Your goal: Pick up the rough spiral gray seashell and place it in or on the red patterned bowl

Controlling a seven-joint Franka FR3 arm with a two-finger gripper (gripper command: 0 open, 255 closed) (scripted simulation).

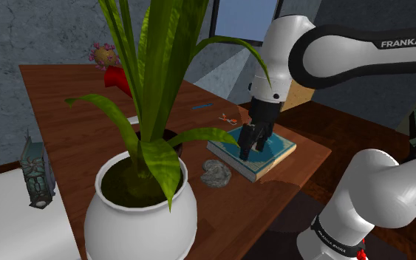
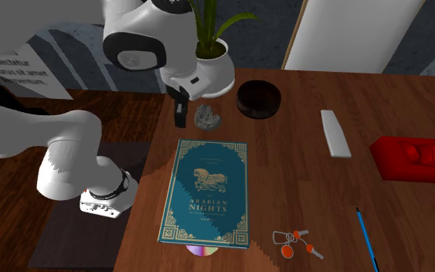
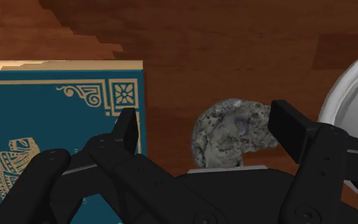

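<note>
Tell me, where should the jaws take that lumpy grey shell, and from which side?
From straight above, across its rounded middle. The seashell lies low on the table, with the book on one side and the white pot on the other, so coming in sideways looks crowded. The open jaws look wide enough.

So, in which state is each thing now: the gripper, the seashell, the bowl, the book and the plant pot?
gripper: open, holding nothing.
seashell: lying on the table, not held.
bowl: upright, dark, nothing in it.
book: closed, flat on the table.
plant pot: upright.
</note>
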